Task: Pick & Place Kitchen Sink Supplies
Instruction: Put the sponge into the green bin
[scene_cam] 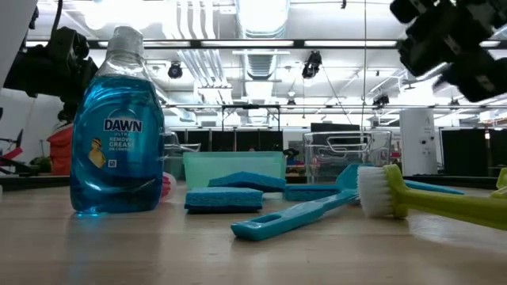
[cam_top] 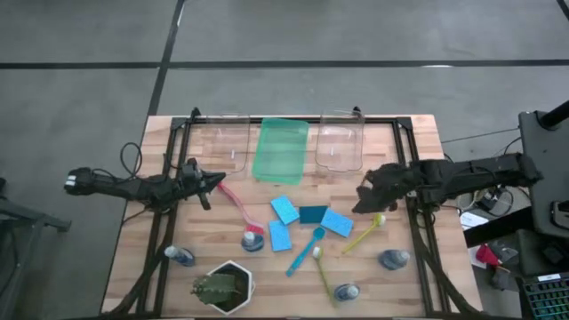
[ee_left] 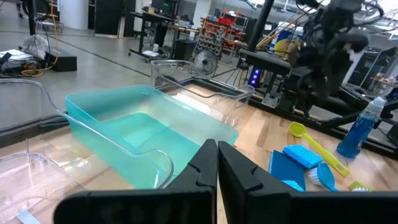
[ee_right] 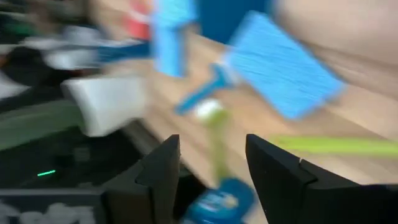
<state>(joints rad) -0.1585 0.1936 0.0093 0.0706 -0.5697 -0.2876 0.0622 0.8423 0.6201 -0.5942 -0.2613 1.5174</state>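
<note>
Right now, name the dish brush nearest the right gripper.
The yellow-green brush just below the right gripper; the blue and red brushes lie farther left.

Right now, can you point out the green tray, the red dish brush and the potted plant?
green tray (cam_top: pixel 281 151): high view, bare middle of its floor.
red dish brush (cam_top: pixel 235 201): high view, midway along its handle.
potted plant (cam_top: pixel 216 286): high view, on the green leaves inside the white pot.

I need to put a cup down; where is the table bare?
Bare wood lies between the left gripper and the plant pot, and right of the clear bin. The middle, around the blue sponges, is crowded.
</note>
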